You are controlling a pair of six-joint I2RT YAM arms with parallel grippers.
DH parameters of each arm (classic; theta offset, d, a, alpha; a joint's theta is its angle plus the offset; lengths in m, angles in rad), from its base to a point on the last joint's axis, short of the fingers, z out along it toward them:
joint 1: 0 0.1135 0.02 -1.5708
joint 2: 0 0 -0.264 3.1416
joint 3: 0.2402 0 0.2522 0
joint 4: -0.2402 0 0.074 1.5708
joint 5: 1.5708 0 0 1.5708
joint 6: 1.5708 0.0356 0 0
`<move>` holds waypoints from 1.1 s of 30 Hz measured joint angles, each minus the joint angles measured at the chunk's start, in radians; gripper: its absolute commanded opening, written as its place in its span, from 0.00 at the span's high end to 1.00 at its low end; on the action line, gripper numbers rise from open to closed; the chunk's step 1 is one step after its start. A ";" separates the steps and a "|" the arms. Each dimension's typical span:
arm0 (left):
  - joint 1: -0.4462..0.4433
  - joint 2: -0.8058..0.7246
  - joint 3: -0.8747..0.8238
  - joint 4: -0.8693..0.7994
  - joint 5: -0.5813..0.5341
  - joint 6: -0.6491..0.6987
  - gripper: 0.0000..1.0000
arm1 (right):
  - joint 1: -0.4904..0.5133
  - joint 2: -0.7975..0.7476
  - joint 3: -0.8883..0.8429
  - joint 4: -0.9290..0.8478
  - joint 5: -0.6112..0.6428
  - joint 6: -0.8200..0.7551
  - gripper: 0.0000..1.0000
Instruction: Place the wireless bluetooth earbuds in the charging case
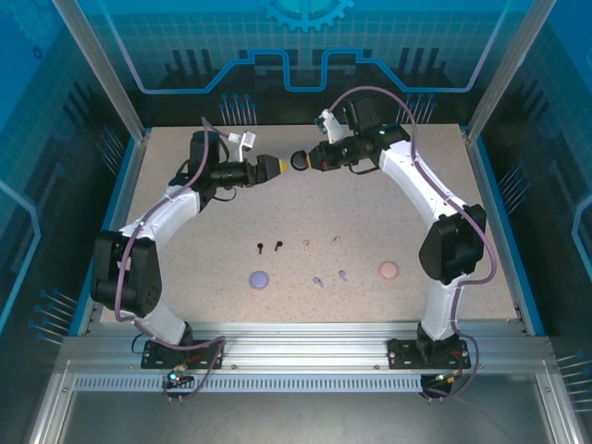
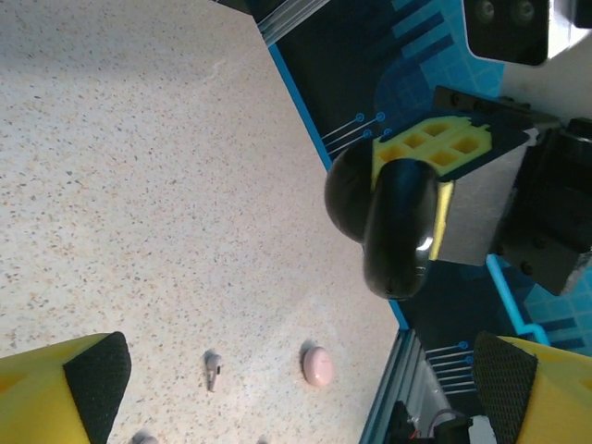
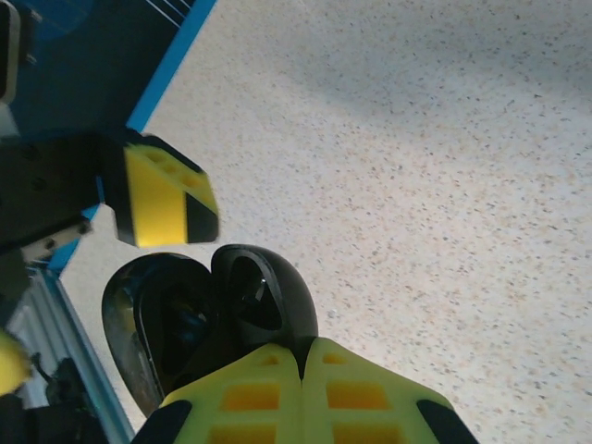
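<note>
Now right gripper (image 3: 302, 370) pinches the open black charging case (image 3: 250, 296) aloft, left gripper (image 1: 277, 166) spread facing it; black earbuds (image 1: 262, 247) lie below, nearer left.

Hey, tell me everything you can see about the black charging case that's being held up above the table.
The black charging case is a glossy, rounded clamshell, plastic by its look. It is open, so both dark, hollowed halves show. It hangs clear of the table, pinched between the yellow fingers of the right end effector. The open left end effector faces it at close range; whether they touch cannot be told.
</note>
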 measured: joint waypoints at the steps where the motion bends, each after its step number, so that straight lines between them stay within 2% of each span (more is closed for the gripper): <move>1: 0.002 0.000 0.019 -0.035 0.004 0.029 0.01 | 0.000 0.014 0.018 -0.021 0.010 -0.026 1.00; 9: 0.005 0.097 0.244 -0.332 0.088 0.262 0.01 | 0.000 0.089 0.089 -0.135 0.082 -0.224 1.00; 15: 0.005 0.202 0.364 -0.528 0.149 0.391 0.09 | 0.000 0.118 0.167 -0.195 0.070 -0.327 1.00; 22: 0.005 0.264 0.456 -0.669 0.200 0.473 0.11 | 0.001 0.177 0.306 -0.254 0.017 -0.380 1.00; 33: 0.005 0.285 0.520 -0.778 0.222 0.538 0.10 | 0.003 0.241 0.390 -0.320 -0.002 -0.413 1.00</move>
